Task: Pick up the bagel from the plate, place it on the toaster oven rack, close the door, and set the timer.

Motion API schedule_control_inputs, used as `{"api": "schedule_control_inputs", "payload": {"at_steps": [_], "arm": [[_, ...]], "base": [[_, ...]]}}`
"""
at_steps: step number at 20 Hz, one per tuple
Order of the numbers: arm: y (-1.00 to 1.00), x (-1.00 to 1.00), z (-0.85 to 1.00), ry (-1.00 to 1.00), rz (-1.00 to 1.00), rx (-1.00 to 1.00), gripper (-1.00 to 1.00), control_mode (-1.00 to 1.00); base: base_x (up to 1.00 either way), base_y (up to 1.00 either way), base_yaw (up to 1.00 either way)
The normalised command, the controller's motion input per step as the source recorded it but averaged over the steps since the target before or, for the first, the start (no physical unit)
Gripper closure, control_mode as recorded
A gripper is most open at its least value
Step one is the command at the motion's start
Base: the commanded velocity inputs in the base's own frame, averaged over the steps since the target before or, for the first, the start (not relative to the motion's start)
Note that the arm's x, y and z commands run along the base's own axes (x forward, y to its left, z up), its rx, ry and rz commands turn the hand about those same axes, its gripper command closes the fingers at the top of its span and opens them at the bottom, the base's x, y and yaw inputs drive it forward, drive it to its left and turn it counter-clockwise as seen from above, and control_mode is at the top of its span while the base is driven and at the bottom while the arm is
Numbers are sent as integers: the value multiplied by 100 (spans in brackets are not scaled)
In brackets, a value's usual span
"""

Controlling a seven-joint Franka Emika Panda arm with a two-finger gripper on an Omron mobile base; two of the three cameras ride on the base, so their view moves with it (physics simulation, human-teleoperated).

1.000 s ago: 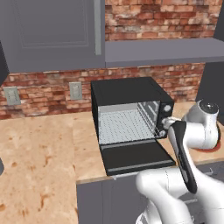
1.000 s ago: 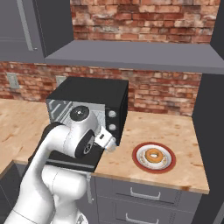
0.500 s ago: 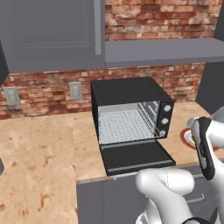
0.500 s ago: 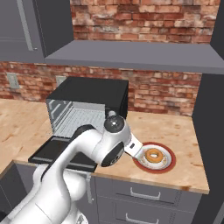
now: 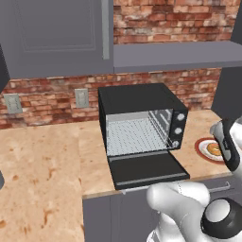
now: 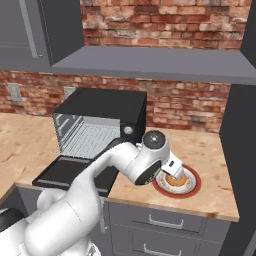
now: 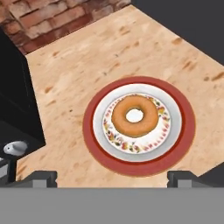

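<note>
Reaching: step in hand, the pick
Oven (image 5: 142, 127): left, door (image 5: 149, 171) down, rack (image 5: 134, 136) bare
Gripper (image 7: 111, 177): above the bagel, fingers wide, holding nothing
Bagel (image 7: 134, 116): centred on plate (image 7: 181, 131), right of oven
Next: descend straight, straddle, close

Bench (image 7: 87, 57) is showing as matt speckled tan stone or laminate, smooth. Plate (image 7: 181, 131) is looking like glazed ceramic, red-orange rim, white centre with a floral print. Bagel (image 7: 134, 116) is looking matt, browned, slightly grainy crust. Toaster oven (image 5: 137, 99) is reading as matt black painted metal outside, silvery metal inside; rack (image 5: 134, 136) is looking like bright wire mesh. Door (image 5: 149, 171) is showing dark and flat with a thin silver metal bar. Wall (image 6: 165, 22) is showing rough red brick. Cabinets (image 5: 52, 38) are looking matt grey, smooth.
</note>
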Motion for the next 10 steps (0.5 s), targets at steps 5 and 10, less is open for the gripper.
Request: {"api": "schedule_control_inputs", "payload": {"at_steps": [5, 10], "arm": [[0, 2, -31, 11, 7, -6, -100, -100], [0, 0, -44, 4, 12, -5, -100, -100]], "base": [[0, 0, 0], [0, 0, 0]]}}
